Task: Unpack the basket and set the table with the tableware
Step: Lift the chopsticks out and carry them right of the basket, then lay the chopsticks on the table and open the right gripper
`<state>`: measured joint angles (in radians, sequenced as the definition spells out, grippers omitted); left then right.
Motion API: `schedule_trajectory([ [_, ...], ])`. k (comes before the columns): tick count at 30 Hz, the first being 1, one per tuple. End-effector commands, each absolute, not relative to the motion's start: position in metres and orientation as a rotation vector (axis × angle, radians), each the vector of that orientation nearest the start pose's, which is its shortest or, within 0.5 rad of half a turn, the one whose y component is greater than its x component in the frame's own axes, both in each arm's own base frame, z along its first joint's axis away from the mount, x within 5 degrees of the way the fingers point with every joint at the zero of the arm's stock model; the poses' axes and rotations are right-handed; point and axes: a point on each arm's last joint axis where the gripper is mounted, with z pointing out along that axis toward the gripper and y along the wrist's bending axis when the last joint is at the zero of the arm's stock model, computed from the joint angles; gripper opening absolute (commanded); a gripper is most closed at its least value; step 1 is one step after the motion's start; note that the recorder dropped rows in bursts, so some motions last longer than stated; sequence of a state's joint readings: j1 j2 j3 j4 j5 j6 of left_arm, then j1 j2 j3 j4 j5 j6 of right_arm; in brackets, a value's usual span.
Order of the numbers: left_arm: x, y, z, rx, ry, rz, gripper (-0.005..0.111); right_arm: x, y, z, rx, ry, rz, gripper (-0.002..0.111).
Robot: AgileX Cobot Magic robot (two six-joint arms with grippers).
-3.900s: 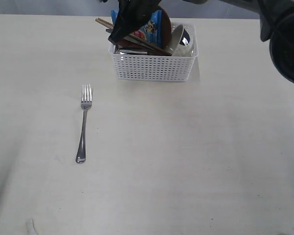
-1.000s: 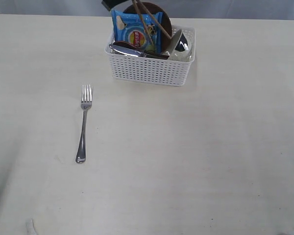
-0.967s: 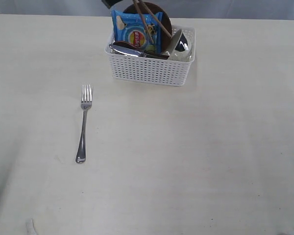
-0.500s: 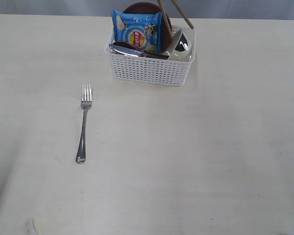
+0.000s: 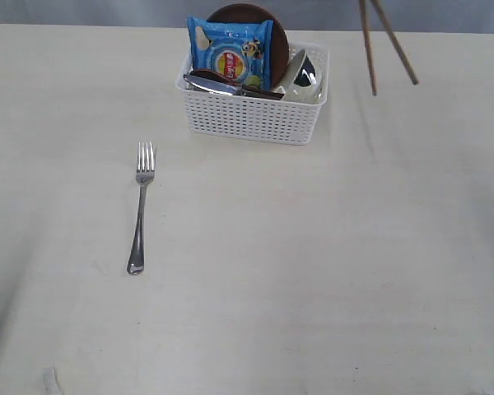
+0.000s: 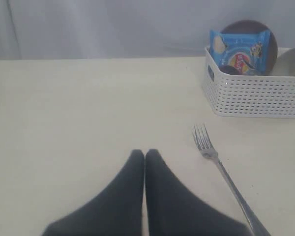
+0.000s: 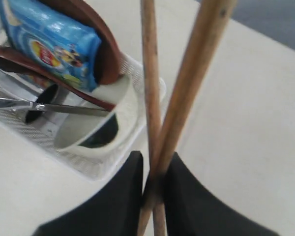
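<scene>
1. Chopsticks are now clear of the basket. They hang at its 2 o'clock in the exterior view; half a second ago they were over its rim.
2. Right pincer is clenched on the crossed chopsticks. Left pincer is closed on nothing.
3. Fork lies on the desk at the basket's 7 o'clock. Bowl and plate sit inside.
4. Step in hand: carrying the chopsticks out. Next move likely calls for lowering them flat onto bare desk, then letting go.
</scene>
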<state>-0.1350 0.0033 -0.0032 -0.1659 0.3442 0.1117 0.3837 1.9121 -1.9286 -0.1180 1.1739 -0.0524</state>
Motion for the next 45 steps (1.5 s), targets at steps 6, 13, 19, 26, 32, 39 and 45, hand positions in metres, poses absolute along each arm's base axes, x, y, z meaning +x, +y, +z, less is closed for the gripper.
schedule_trajectory([
  [6,0.052,-0.012,0.183,0.130,1.821,-0.179,0.000,0.408,0.039,0.294,-0.099,2.841,0.347,0.000],
  [13,0.052,-0.012,0.183,0.130,1.821,-0.179,0.000,0.388,0.003,0.216,0.056,3.020,0.346,0.000],
  [19,0.052,-0.012,0.183,0.132,1.820,-0.178,0.000,0.374,0.011,0.174,0.073,3.014,0.313,0.000],
  [26,0.052,-0.012,0.183,0.132,1.820,-0.178,0.000,0.374,0.029,0.142,0.001,3.098,0.305,0.000],
  [32,0.052,-0.012,0.183,0.132,1.820,-0.178,0.000,0.377,0.040,0.117,-0.048,3.138,0.286,0.000],
  [39,0.052,-0.012,0.183,0.132,1.820,-0.178,0.000,0.380,0.039,0.111,-0.039,3.109,0.274,0.006],
  [45,0.052,-0.013,0.183,0.128,1.821,-0.185,0.000,0.380,0.039,0.111,-0.039,3.109,0.274,0.047],
])
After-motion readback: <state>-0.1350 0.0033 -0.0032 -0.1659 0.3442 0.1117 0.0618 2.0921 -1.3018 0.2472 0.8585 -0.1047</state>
